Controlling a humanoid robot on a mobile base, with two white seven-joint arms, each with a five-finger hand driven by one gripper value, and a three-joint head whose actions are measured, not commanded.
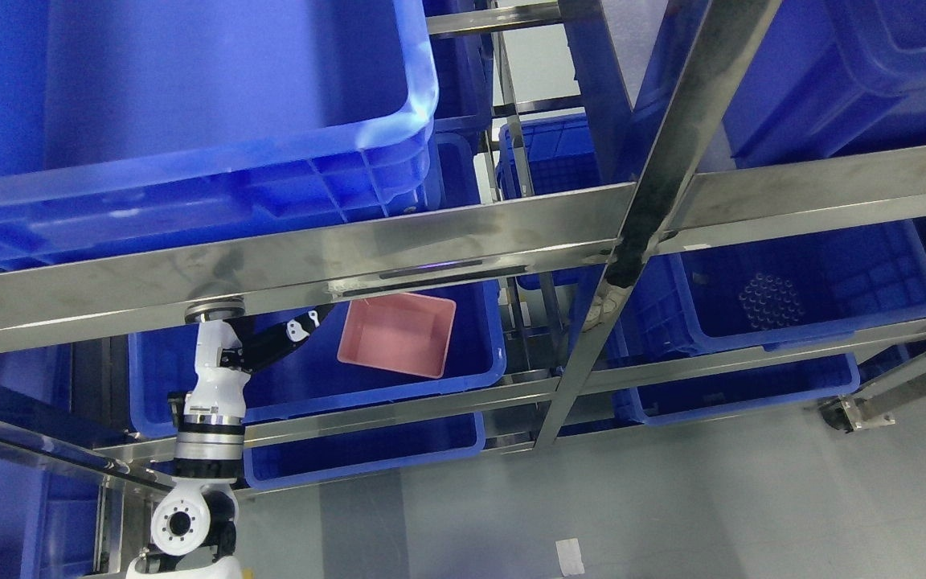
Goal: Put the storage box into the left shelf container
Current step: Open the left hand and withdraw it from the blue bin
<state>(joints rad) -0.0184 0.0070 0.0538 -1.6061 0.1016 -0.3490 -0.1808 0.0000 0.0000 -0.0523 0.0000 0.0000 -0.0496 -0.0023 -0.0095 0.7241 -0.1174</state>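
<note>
From my seat I see the small pink rectangular plastic storage box lying inside the big blue plastic shelf container on the left of the middle tier of the stainless steel shelf. The box sits tilted, open side up, and I see nothing inside it. My left robot hand reaches in just under the steel rail, dark fingers extended toward the box's near edge; the rail cuts off part of them, so I cannot tell whether they are spread, curled or touching the rim. The right arm is out of sight.

I judge the box light, stiff and thin-walled, with smooth, somewhat slippery sides; the rim on a short side looks the best place to pinch it.

Count: one pink box, and at least seven blue crates across the tiers. One crate on the right holds a cluster of small dark round items I cannot identify.
</note>
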